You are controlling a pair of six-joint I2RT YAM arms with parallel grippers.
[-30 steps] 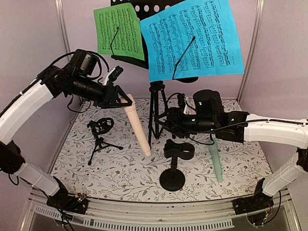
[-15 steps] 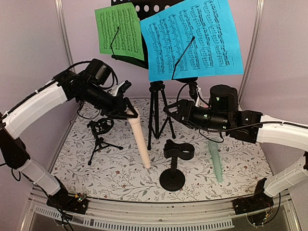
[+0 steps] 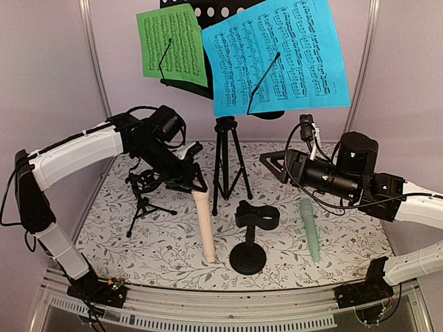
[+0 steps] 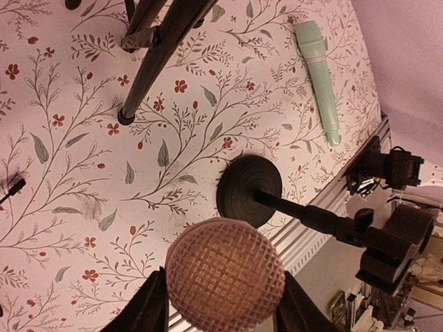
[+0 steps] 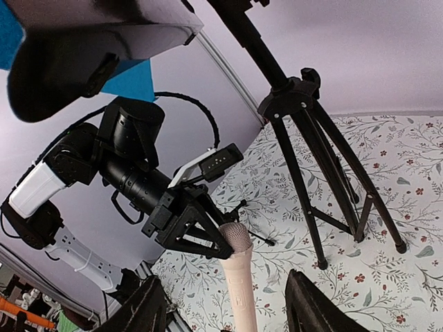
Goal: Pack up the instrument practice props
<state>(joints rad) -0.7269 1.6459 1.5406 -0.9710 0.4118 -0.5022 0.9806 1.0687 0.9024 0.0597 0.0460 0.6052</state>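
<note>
My left gripper (image 3: 194,182) is shut on the mesh head of the beige toy microphone (image 3: 204,225). The microphone hangs nearly upright with its lower end at the mat. In the left wrist view the head (image 4: 225,273) sits between my fingers (image 4: 149,308). My right gripper (image 3: 274,163) is open and empty, above the mat right of the black music stand tripod (image 3: 227,162). The green page (image 3: 173,45) and blue page (image 3: 277,55) are on the stand. The mint microphone (image 3: 310,228) lies on the mat. A round-base mic holder (image 3: 250,235) and a small tripod mic holder (image 3: 144,194) stand upright.
The floral mat (image 3: 152,242) ends at a metal rail (image 3: 221,311) at the front. Purple walls and frame posts (image 3: 93,62) close in the back and sides. The right wrist view shows my left gripper (image 5: 190,225), the beige microphone (image 5: 239,283) and the stand legs (image 5: 325,200).
My left gripper moved right and down with the beige microphone, which swung more upright. My right arm drew back to the right, away from the stand.
</note>
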